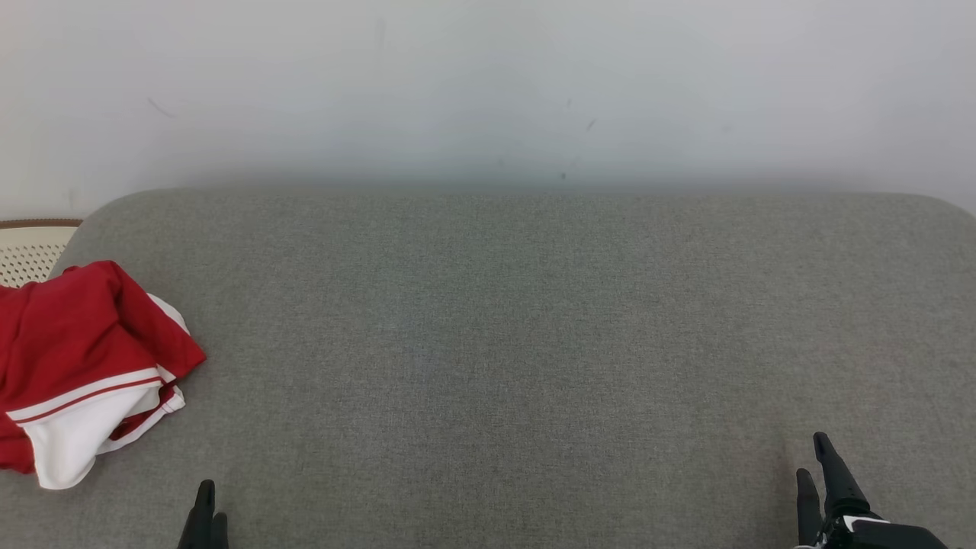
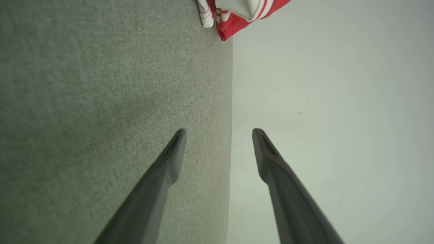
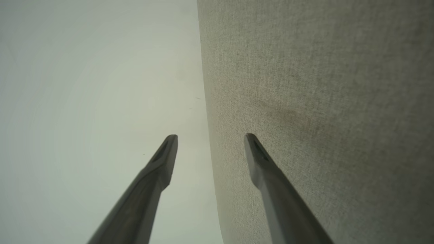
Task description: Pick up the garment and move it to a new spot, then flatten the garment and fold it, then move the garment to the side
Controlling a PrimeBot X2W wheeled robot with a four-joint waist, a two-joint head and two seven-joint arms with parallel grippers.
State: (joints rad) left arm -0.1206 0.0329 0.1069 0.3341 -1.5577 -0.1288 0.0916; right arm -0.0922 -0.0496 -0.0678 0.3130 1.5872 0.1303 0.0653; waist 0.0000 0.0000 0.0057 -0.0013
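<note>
Head view is showing a broad grey woven-fabric cushion surface [image 1: 534, 343] with rounded far corners, running up against a plain pale wall [image 1: 488, 76]. The crumpled red garment with white panels and stripes [image 1: 84, 366] is lying at the surface's left end, partly cut off by the picture's edge. A cream perforated basket rim [image 1: 30, 248] is peeking out beyond it. The left gripper [image 1: 212, 499] is hovering near the front edge, just right of the garment. The right gripper [image 1: 811, 456] is hovering well apart at the near right. In both wrist views the dark fingers are standing spread wide, holding nothing.

The likely trouble is lying in the bunched layers. A pinch may be catching only one fold, so the cloth would be trailing or twisting as it lifts. With the garment so close to the left edge, a dragging pull could be sliding it off the side. The middle and right of the surface are offering wide open room for laying it flat.
</note>
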